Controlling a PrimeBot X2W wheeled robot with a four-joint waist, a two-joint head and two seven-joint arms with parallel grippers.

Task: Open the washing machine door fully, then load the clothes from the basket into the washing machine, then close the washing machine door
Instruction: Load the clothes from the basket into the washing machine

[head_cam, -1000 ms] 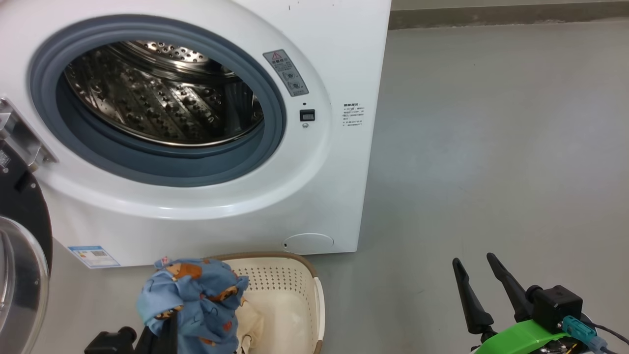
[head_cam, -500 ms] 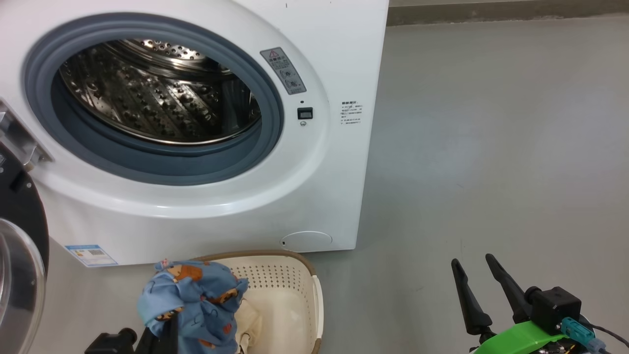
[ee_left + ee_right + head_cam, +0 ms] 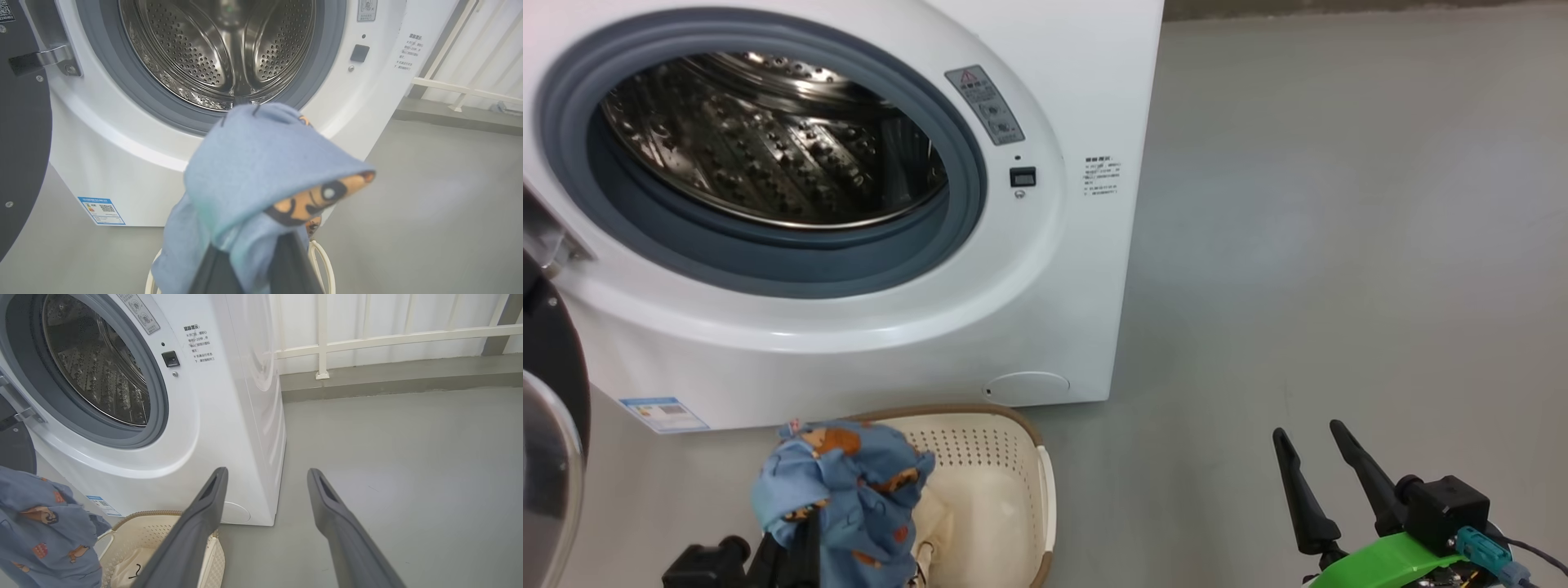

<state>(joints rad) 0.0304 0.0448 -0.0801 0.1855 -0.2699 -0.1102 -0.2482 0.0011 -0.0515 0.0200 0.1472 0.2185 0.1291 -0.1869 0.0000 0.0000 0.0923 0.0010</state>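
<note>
blue garment (image 3: 849,482) (orange print); cream basket (image 3: 984,447); white washing machine (image 3: 849,359)

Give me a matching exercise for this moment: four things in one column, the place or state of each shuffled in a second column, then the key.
Things
1. blue garment
2. basket
3. washing machine door
4. right gripper

Places or states
A. swung open, at the left edge of the head view
B. fingers spread wide, holding nothing
C. on the floor, in front of the washing machine
D. lifted up, pinched in the left gripper

Pairs: 1-D, 2-C, 3-A, 4-B
</note>
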